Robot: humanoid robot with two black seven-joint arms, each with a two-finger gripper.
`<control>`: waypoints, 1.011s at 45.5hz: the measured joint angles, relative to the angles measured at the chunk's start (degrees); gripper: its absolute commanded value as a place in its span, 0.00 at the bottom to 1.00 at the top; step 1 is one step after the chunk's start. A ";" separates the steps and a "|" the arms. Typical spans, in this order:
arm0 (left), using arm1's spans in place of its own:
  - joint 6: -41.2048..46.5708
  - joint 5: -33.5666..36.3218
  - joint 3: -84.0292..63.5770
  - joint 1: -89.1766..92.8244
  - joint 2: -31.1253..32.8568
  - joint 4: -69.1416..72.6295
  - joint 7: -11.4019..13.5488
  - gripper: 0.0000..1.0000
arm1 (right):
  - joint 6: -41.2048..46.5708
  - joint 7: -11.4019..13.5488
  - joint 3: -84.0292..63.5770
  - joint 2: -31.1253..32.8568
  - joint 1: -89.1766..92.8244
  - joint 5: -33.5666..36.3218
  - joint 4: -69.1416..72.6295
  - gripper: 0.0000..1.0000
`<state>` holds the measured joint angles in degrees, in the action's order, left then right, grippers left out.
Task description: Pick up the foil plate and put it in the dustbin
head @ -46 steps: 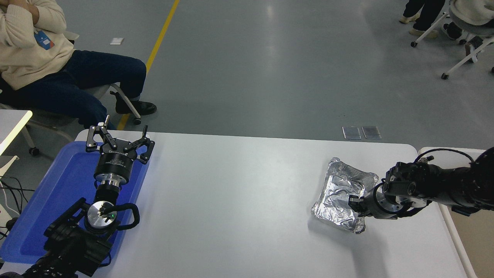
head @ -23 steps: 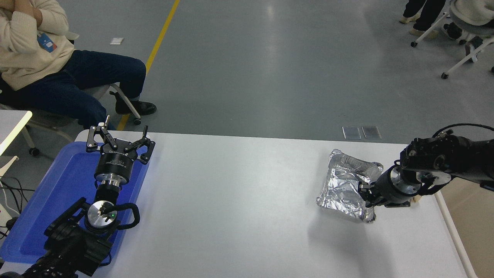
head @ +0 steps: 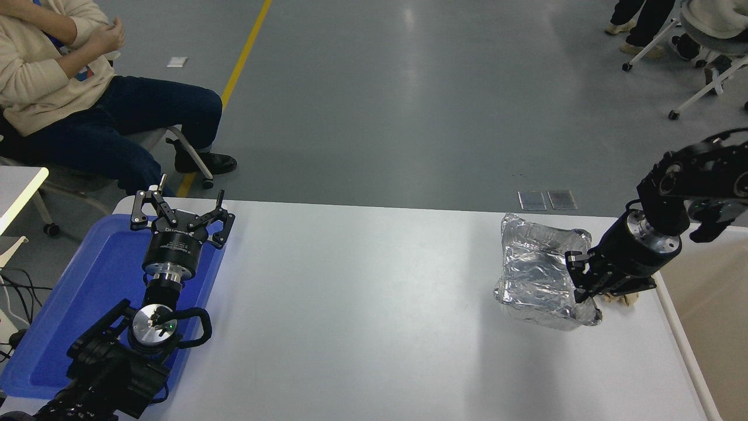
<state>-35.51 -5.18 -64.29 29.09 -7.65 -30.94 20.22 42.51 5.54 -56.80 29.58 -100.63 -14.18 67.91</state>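
The foil plate point(head: 540, 272), a crinkled silver tray, hangs tilted above the table's right part, its shadow on the white top below it. My right gripper point(head: 579, 279) is shut on its right rim and holds it up. The dustbin point(head: 707, 327) shows at the right edge of the picture, with a pale rim and a beige inside, just right of the gripper. My left gripper point(head: 181, 215) is parked open over the blue tray at the lower left.
A flat blue tray point(head: 87, 292) lies on the table's left end. A small tan paper ball point(head: 620, 299) lies under my right wrist near the table's right edge. A person point(head: 64, 99) sits at the far left.
My right gripper has lifted the foil plate almost straight up. The arm has risen and swung back. The seated person moved their hands.
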 measured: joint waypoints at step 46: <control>0.00 0.00 0.00 0.00 0.00 0.02 0.00 1.00 | 2.47 0.00 -6.72 7.65 -27.11 -1.09 8.62 0.00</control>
<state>-35.52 -5.19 -64.29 29.09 -7.65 -30.91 20.22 44.98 5.53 -63.52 37.24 -127.73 -15.28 76.53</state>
